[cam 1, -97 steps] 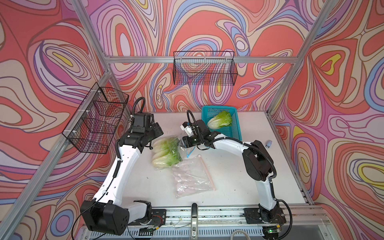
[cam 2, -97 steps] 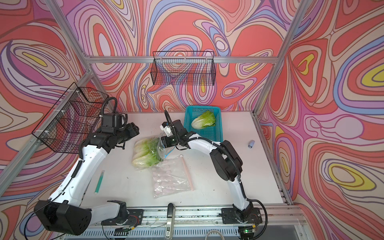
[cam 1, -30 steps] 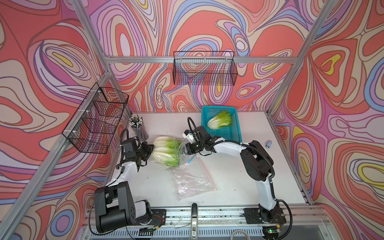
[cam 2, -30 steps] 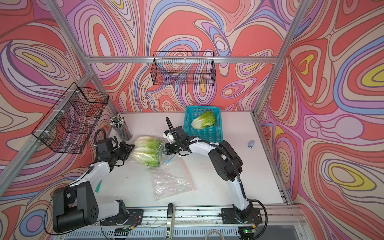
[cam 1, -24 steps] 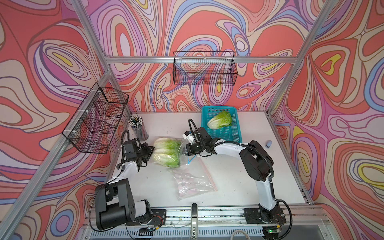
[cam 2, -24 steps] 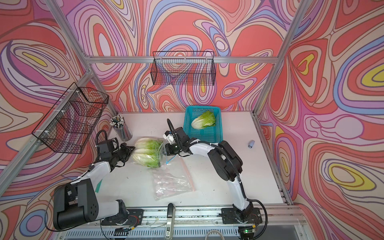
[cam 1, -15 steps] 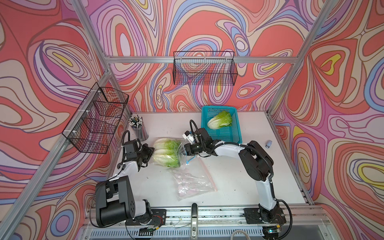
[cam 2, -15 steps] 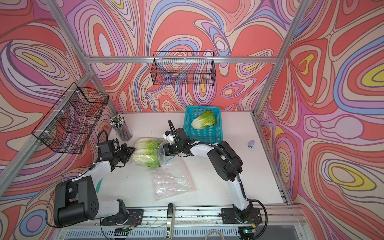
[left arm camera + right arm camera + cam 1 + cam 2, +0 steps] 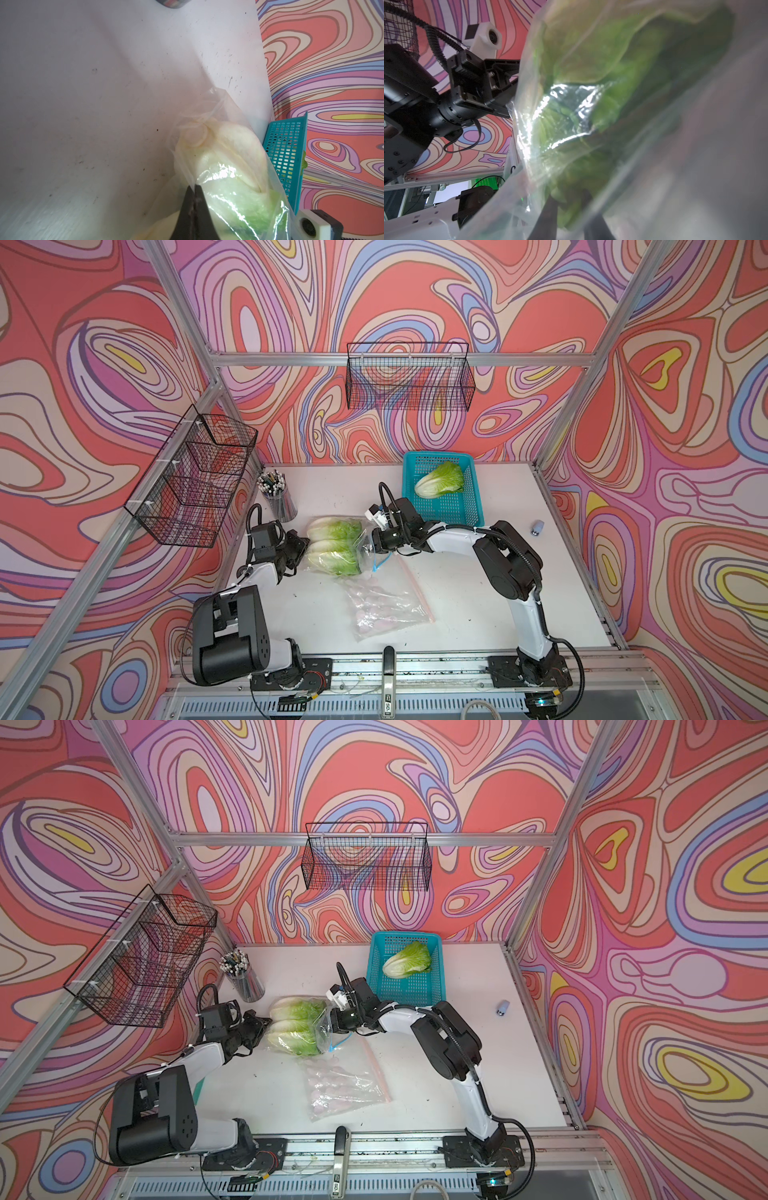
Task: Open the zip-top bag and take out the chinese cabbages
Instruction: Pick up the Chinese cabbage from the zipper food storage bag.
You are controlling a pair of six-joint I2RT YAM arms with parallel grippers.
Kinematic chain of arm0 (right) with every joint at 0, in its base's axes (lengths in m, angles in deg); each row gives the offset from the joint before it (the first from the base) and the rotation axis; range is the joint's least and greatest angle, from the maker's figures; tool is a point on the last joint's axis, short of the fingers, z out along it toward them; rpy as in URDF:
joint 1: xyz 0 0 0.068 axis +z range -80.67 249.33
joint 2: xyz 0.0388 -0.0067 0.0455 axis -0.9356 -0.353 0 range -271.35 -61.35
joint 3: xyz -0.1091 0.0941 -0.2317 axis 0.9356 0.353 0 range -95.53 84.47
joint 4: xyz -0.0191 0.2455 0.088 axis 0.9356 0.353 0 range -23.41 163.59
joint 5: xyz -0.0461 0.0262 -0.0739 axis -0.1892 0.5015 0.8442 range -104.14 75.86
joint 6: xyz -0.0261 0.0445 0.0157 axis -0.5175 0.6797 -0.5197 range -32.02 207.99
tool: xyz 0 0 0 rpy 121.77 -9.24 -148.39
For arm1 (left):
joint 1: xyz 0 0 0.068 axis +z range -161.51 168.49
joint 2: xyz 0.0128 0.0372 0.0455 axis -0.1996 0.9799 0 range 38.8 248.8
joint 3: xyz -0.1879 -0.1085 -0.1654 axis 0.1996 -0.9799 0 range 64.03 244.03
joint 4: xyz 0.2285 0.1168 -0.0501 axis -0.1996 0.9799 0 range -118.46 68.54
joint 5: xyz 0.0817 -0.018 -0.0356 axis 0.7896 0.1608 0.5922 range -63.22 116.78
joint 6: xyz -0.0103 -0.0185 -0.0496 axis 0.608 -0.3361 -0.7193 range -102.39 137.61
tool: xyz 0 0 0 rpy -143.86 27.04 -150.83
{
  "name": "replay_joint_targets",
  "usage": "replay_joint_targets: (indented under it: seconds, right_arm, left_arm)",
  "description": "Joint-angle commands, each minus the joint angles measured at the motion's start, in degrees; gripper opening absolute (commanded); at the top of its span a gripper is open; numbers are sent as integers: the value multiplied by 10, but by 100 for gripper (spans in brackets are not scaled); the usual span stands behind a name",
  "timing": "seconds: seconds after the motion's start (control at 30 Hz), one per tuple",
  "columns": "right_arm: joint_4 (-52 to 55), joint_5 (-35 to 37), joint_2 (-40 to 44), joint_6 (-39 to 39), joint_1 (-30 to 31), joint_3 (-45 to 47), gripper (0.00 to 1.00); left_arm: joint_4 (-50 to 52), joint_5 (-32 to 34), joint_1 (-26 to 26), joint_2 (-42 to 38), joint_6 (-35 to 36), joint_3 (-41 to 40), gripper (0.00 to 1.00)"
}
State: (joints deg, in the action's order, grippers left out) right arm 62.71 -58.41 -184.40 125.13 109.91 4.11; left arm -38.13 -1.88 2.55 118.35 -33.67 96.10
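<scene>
While pinching zip-top bag in clamped left gripper, advanced right gripper into bag mouth, narrowing around chinese cabbages; hold not discernible, pull-out likely next.

You're looking at the white table.
Sitting on it: cabbage bag, second clear bag, teal basket, pen cup, grey object.

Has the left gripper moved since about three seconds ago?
Yes. The left gripper has dropped and pulled back: earlier its arm hid the pen cup, which now stands in plain view beyond it. It pinches the zip-top bag.
</scene>
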Motion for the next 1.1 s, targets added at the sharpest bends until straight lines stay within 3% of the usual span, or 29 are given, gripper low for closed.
replay_joint_targets:
  seconds: [0.0, 0.17, 0.4, 0.47, 0.6, 1.07]
  right_arm:
    - [8, 9, -17, 0, 3, -13, 26]
    - [-59, -22, -22, 42, 6, -8, 44]
    - [-134, -39, -43, 99, 17, -16, 51]
    - [-153, -41, -49, 115, 17, -16, 43]
    - [-141, -35, -43, 109, 17, -22, 0]
    - [-7, 5, 24, 4, 2, -29, 0]
  left_arm:
    - [-19, 4, -7, 7, -11, -8, 0]
    - [-31, 6, -18, 15, -19, -8, 0]
    - [-55, 10, -44, 32, -36, -7, 0]
    - [-65, 9, -49, 38, -42, -9, 0]
    - [-62, 12, -50, 39, -41, -4, 0]
    - [37, 62, -30, -7, -3, 35, 0]
